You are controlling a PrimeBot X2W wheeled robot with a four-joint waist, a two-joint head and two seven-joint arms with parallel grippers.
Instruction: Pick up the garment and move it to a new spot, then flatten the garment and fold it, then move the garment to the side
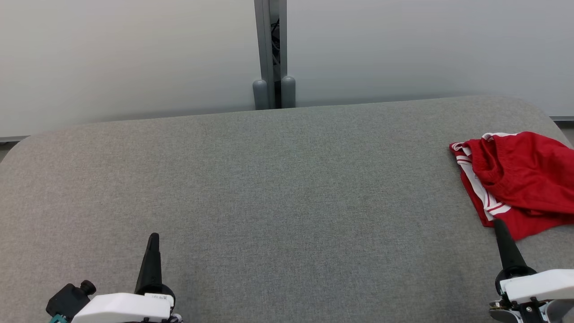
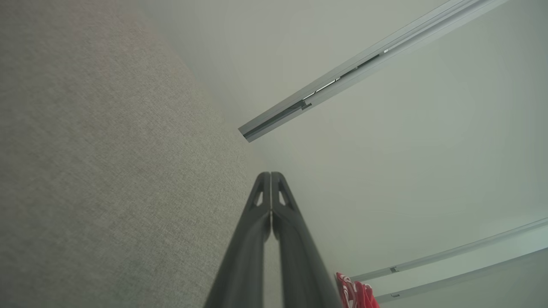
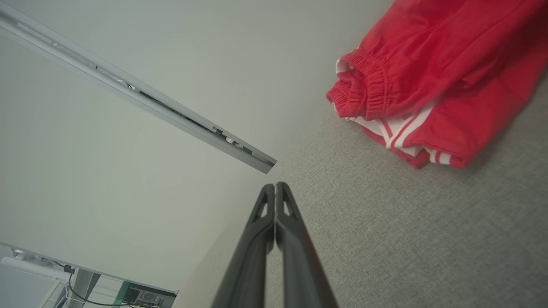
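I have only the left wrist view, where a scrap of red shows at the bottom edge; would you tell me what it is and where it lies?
Observer: It is a pair of red shorts with white side stripes, lying folded at the right end of the grey table.
Operator: Thank you. Is the right gripper holding them?
Observer: No. The right gripper is shut on nothing, and in its own wrist view bare table lies between its tip and the shorts.
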